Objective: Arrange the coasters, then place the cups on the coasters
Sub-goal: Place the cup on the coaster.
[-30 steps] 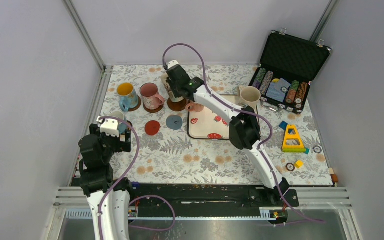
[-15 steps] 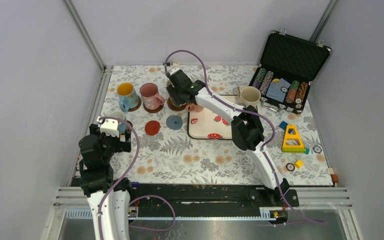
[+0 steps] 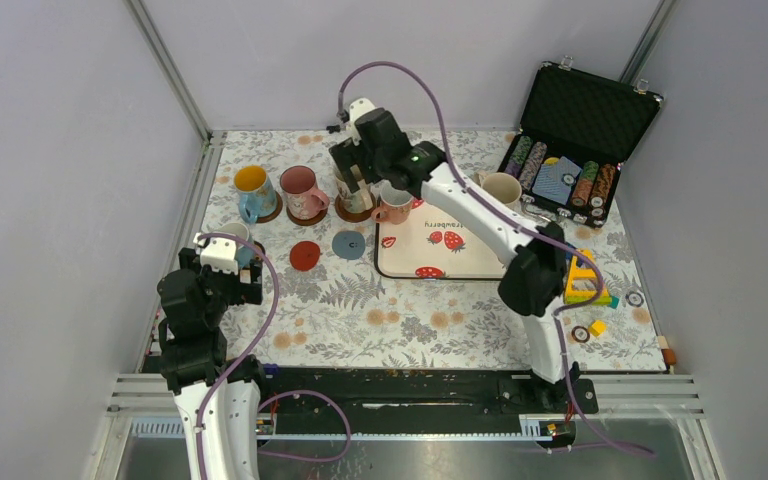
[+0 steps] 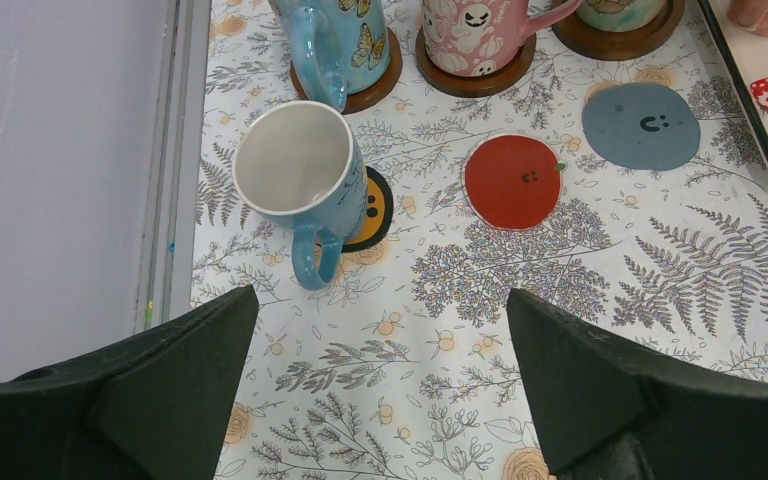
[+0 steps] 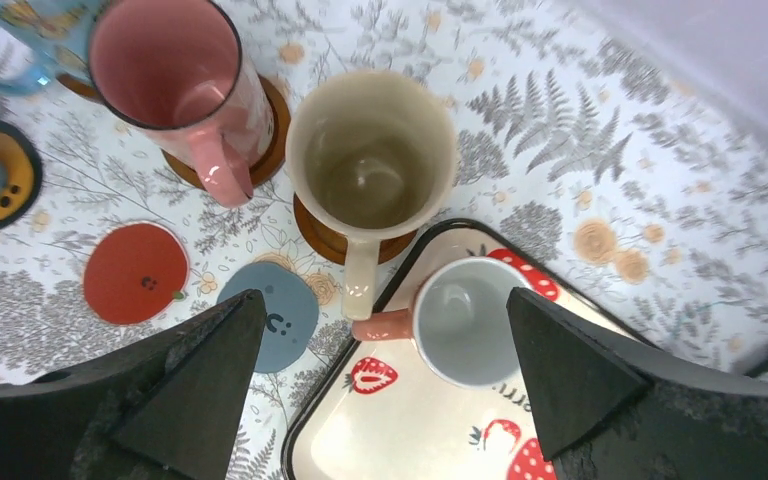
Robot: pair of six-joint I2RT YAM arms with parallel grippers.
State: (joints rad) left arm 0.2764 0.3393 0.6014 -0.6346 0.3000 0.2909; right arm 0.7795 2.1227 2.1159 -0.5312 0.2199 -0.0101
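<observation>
On the flowery worktop (image 3: 360, 310) we see four cups (image 5: 165, 60) on coasters (image 5: 275, 120). The red coaster (image 4: 513, 181) and grey coaster (image 4: 641, 124) are bare, for the white cup (image 5: 460, 320) and the far cream cup (image 3: 501, 190). The left end effector (image 4: 380, 295) and right end effector (image 5: 382, 295) are open, holding nothing.

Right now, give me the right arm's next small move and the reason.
Likely slide the right gripper over to the white mug on the tray and grip it. The jaws stand open above the cream mug, which already sits on a brown coaster, while the grey-blue coaster and red coaster lie bare beside the tray.
</observation>
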